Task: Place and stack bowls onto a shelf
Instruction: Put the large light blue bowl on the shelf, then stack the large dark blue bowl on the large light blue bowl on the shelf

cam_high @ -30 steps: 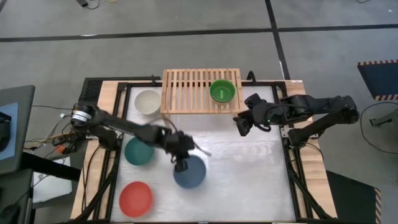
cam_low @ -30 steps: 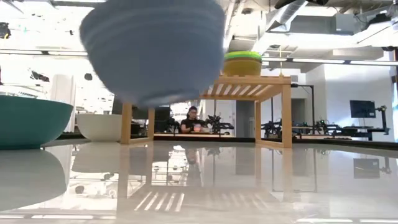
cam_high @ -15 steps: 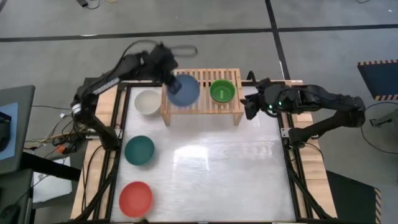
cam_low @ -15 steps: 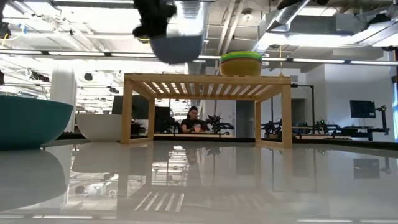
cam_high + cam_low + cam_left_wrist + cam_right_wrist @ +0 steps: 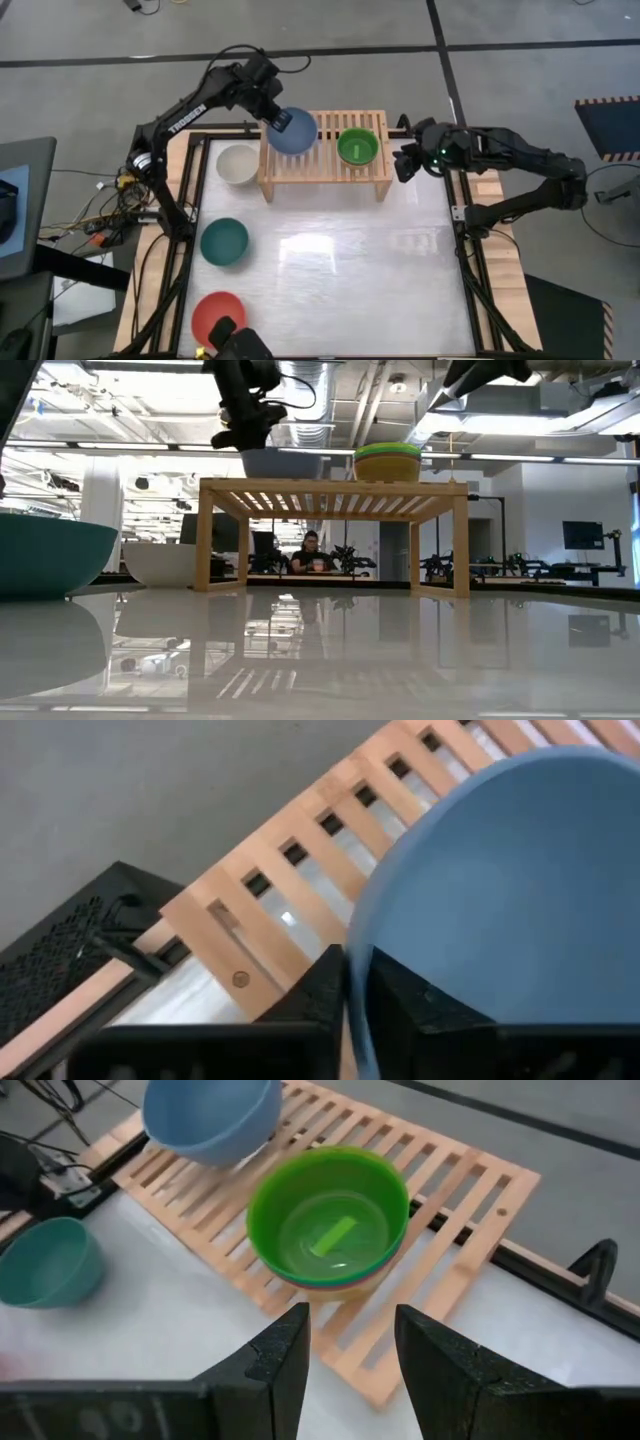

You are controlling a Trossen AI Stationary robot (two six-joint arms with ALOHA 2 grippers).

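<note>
My left gripper [image 5: 278, 121] pinches the rim of the dark blue bowl [image 5: 294, 132] low over the shelf [image 5: 325, 170], beside the green bowl [image 5: 357, 146] topping a stack. Right gripper [image 5: 348, 1342] waits just off the shelf end, fingers parted, empty. Risk: releasing while tilted could send the bowl off the back edge. "TROSSEN" reads on the left arm [image 5: 188, 105].

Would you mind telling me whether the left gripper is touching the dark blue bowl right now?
Touching: in the left wrist view the left gripper has its fingers clamped on either side of the dark blue bowl rim.
</note>
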